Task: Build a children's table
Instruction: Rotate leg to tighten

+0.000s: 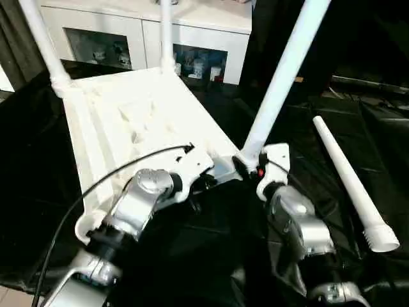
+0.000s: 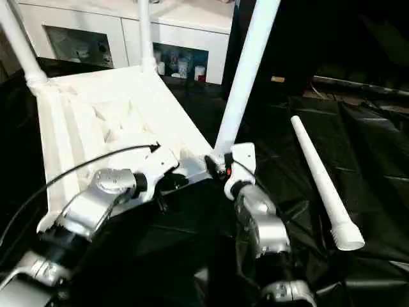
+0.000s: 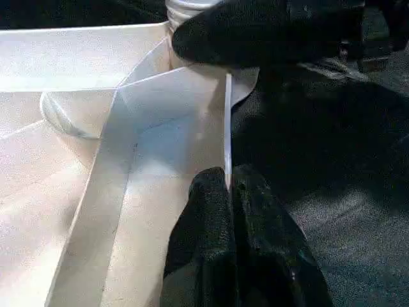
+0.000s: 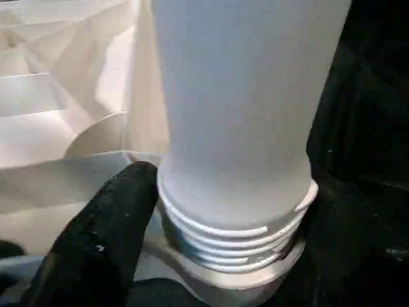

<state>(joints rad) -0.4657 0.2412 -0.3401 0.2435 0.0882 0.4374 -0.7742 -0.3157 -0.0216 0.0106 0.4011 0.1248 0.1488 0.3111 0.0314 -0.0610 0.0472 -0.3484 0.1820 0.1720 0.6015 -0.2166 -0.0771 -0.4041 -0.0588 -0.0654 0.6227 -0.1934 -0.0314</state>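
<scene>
The white tabletop (image 1: pixel 128 121) lies underside up on the black-draped work table, ribs showing. Three white legs stand in its corner sockets: one far left (image 1: pixel 41 38), one at the far corner (image 1: pixel 166 32), one at the near right corner (image 1: pixel 281 77). A fourth leg (image 1: pixel 348 179) lies loose on the cloth to the right. My left gripper (image 1: pixel 206 180) is shut on the tabletop's thin rim (image 3: pixel 227 128) beside the near right corner. My right gripper (image 1: pixel 246 165) clasps the base of the near right leg; one black finger (image 4: pixel 102 236) presses against its threaded end (image 4: pixel 236 236), which sits in the socket.
A white cabinet (image 1: pixel 147 25) with glass doors stands behind the table. Black cloth (image 1: pixel 319 128) covers the work table around the tabletop. A black cable (image 1: pixel 83 192) runs along my left forearm.
</scene>
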